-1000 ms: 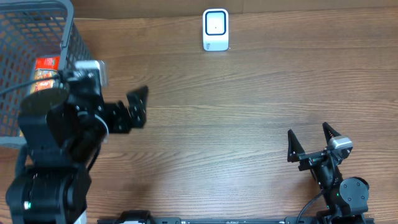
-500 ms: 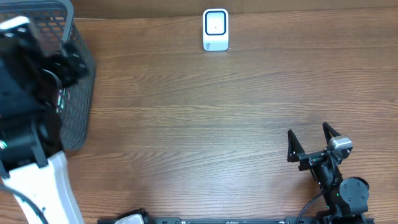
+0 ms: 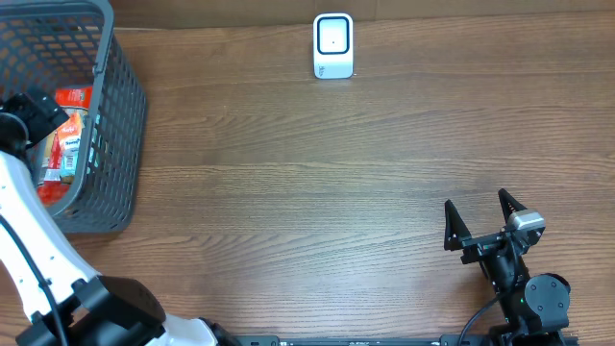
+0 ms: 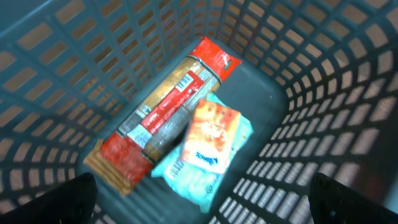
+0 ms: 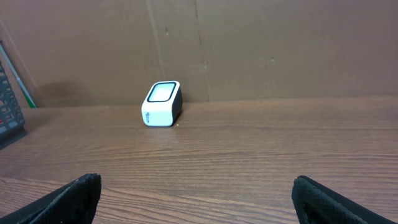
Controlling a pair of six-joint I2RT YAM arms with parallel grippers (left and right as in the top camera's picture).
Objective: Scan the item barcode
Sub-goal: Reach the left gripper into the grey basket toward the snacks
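Observation:
Items lie on the floor of a grey mesh basket [image 3: 120, 115] at the table's left: a long red and tan packet [image 4: 165, 115] with a barcode label, and an orange and blue tissue pack [image 4: 208, 140] leaning on it. My left gripper [image 4: 202, 205] hangs open above them inside the basket, touching nothing; from overhead the left gripper [image 3: 36, 111] sits over the basket's left half. The white barcode scanner [image 3: 333, 45] stands at the table's far edge, and in the right wrist view the scanner [image 5: 161, 104] is far ahead. My right gripper [image 3: 478, 219] rests open at the front right.
The basket's mesh walls [image 4: 323, 106] rise on all sides of the left gripper. A brown cardboard wall [image 5: 267, 43] backs the table behind the scanner. The basket's corner [image 5: 9, 99] shows at the left of the right wrist view.
The left arm swung from the table beside the basket to over and into the basket, its gripper staying open. The right arm has not moved.

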